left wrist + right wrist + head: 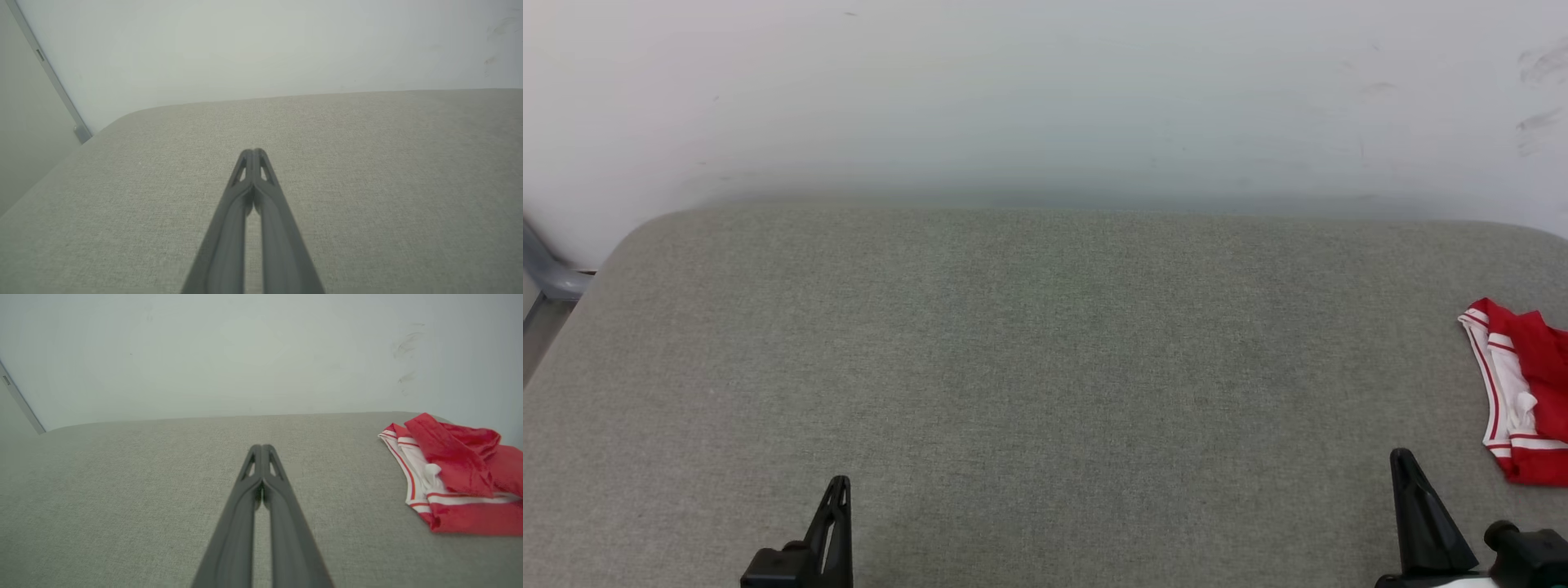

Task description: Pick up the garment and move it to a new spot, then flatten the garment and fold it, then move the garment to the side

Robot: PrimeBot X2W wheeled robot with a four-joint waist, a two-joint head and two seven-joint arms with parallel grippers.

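In the head view, we see the garment [1523, 384] crumpled at the right edge of the grey woven cushion [1045, 367]. It lies just right of and beyond our right gripper [1401, 457], and well apart from the left gripper [840, 486]. In the left wrist view, the slim dark fingers are pressed together, empty, over coarse weave. In the right wrist view, the fingers likewise meet on nothing. The smooth red cloth with white striped trim lies bunched to their right.
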